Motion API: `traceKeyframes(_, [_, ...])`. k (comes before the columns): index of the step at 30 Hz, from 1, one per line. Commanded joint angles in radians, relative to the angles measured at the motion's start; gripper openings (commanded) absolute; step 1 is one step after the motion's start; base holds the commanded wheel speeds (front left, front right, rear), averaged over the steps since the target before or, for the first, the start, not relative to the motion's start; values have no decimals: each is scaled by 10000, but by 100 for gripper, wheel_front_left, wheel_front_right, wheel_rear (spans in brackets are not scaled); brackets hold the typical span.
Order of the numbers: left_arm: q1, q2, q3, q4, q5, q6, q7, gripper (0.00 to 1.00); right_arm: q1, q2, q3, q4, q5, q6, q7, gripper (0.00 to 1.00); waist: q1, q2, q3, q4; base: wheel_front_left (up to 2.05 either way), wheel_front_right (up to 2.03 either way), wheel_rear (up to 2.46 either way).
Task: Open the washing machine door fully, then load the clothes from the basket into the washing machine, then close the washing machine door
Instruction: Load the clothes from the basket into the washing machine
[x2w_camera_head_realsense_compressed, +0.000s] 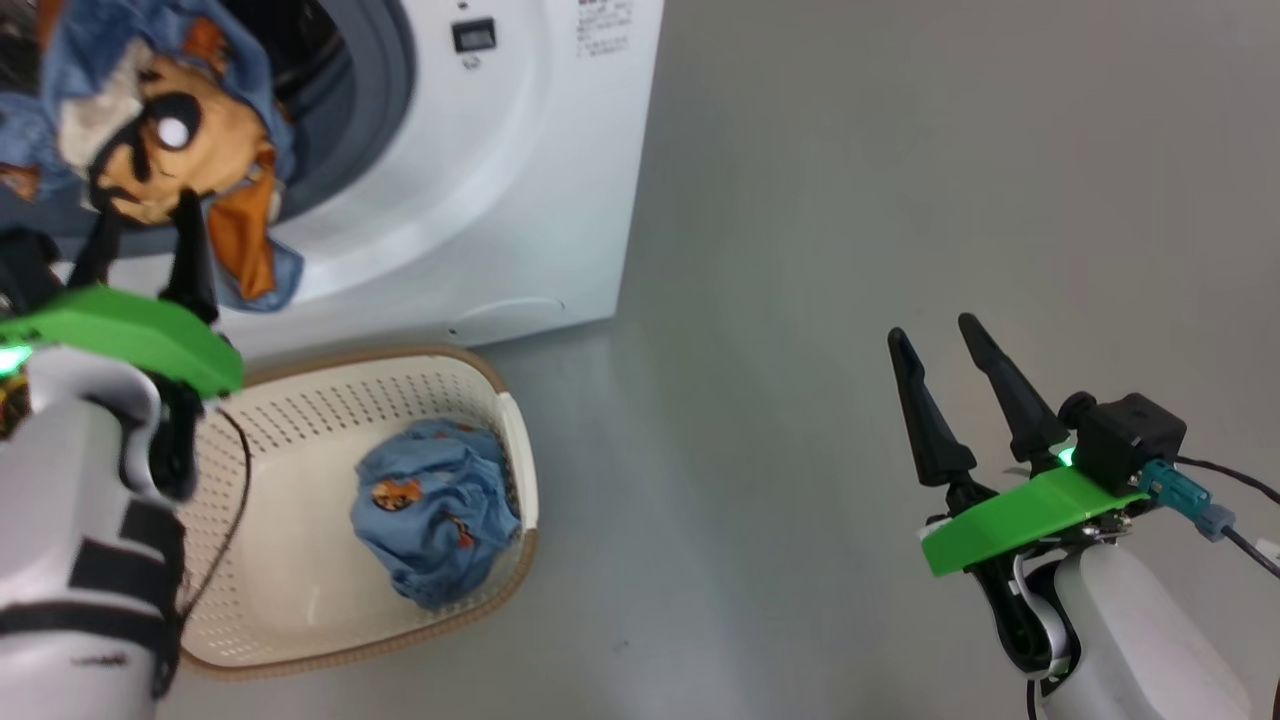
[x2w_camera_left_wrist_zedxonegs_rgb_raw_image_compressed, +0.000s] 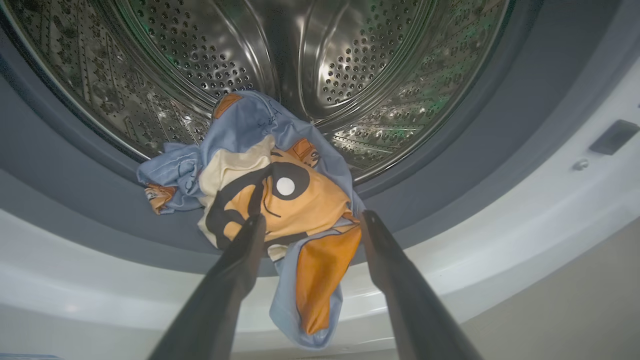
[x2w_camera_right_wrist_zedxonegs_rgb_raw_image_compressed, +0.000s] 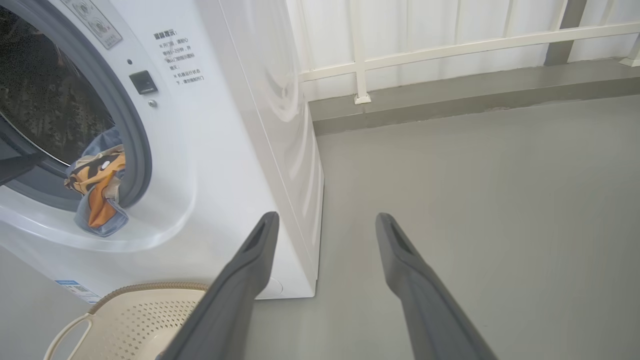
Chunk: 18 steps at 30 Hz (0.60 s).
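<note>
Blue clothes (x2w_camera_head_realsense_compressed: 435, 520), two pieces, one basket (x2w_camera_head_realsense_compressed: 300, 420)

A crumpled blue-and-orange garment (x2w_camera_left_wrist_zedxonegs_rgb_raw_image_compressed: 280, 195) drapes over the grey seal (x2w_camera_left_wrist_zedxonegs_rgb_raw_image_compressed: 75, 200) of the white washing machine (x2w_camera_head_realsense_compressed: 500, 200), partly hanging out, while a bunched blue garment (x2w_camera_head_realsense_compressed: 435, 510) lies in the cream basket (x2w_camera_head_realsense_compressed: 528, 470) just before it.
</note>
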Motion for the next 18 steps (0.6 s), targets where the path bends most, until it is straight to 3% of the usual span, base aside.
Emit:
traceKeyframes(1, [-607, 476, 277, 136, -128, -73, -12, 100, -178, -27, 145, -272, -165, 44, -78, 100, -2, 0, 665, -398, 0, 0, 0])
traceKeyframes(18, [-3035, 598, -483, 2440, 143, -365, 558, 100, -343, 82, 216, -413, -309, 44, -78, 100, -2, 0, 1391, -813, 0, 0, 0])
